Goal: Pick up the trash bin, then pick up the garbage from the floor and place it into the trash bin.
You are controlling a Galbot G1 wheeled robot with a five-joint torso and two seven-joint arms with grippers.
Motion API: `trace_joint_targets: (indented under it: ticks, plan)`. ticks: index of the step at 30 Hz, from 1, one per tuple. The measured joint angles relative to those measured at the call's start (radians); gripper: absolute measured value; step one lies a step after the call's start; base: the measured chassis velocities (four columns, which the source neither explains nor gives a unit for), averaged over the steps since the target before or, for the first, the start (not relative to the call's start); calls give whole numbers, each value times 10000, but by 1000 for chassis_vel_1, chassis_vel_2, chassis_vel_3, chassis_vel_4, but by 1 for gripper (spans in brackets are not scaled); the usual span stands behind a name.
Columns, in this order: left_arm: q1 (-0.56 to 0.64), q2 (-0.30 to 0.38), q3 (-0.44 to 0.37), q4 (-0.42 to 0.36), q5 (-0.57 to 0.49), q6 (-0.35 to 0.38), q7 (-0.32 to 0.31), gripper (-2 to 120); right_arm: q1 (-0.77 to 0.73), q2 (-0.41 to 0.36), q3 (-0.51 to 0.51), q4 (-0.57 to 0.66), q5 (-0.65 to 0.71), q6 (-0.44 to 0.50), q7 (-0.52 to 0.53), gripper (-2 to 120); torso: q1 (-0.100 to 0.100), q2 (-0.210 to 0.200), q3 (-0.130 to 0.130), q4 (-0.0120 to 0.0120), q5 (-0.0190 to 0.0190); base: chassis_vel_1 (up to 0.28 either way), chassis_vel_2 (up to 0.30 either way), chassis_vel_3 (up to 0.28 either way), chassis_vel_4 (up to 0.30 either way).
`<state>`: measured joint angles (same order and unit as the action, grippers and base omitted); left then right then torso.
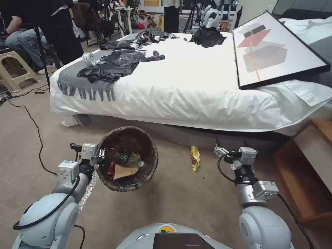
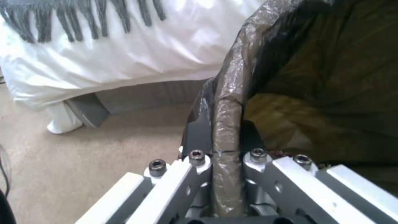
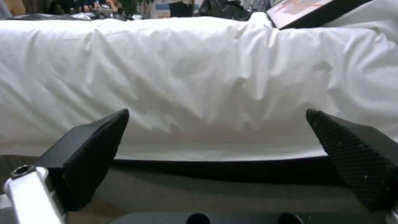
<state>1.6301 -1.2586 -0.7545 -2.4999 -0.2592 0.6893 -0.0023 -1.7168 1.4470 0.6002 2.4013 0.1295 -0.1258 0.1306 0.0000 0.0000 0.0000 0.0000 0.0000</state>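
- Fingers of your left gripper [image 2: 226, 155] are clamped on the rim of the trash bin [image 1: 127, 158], holding it tilted above the floor [image 1: 180, 197].
- Inside you see a bottle [image 1: 128, 158] and brown paper scrap [image 1: 123, 170].
- Your right gripper [image 3: 215, 158] is spread wide, empty, facing the bed [image 1: 193, 83].
- A yellow wrapper [image 1: 195, 158] lies on the carpet between the arms.
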Motion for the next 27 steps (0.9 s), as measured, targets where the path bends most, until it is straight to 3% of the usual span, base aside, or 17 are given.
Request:
trace_joint_targets:
  ticks: [27]
  plan:
    - [-6,-31,-17,0,-38,-13,-5,3,-344,-78,-470,57,-87,91,133,100,1,0,1,0,-1,-86,85,84,-84]
